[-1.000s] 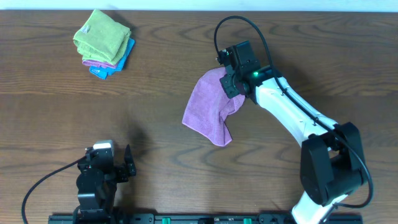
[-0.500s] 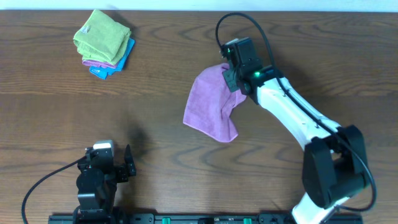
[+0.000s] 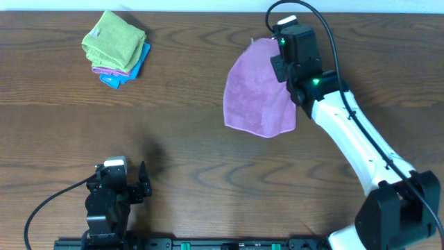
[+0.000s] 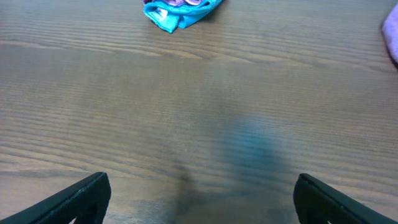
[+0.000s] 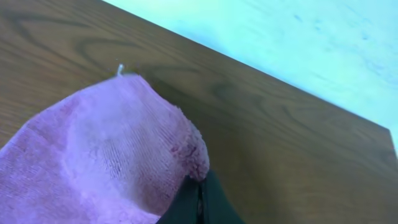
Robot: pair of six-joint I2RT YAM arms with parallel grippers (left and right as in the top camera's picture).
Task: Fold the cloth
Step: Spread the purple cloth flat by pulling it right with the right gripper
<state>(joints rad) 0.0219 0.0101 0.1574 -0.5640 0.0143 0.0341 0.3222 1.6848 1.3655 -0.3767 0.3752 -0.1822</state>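
A purple cloth (image 3: 257, 90) hangs from my right gripper over the wooden table at the upper middle right. It also fills the left of the right wrist view (image 5: 99, 155), and its edge shows at the right border of the left wrist view (image 4: 392, 34). My right gripper (image 3: 279, 64) is shut on the cloth's upper right edge, near the table's far edge; in the right wrist view its fingers (image 5: 199, 198) pinch the fabric. My left gripper (image 3: 132, 189) is open and empty near the front left edge, with its fingers wide apart in the left wrist view (image 4: 202, 199).
A stack of folded cloths, green on top (image 3: 113, 43) over purple and blue (image 3: 132, 69), sits at the far left. Its blue edge shows in the left wrist view (image 4: 177, 12). The table's far edge (image 5: 249, 62) runs just behind the right gripper.
My right gripper has moved up and to the right toward the far edge, lifting the purple cloth with it and spreading it out. The left arm has not moved.
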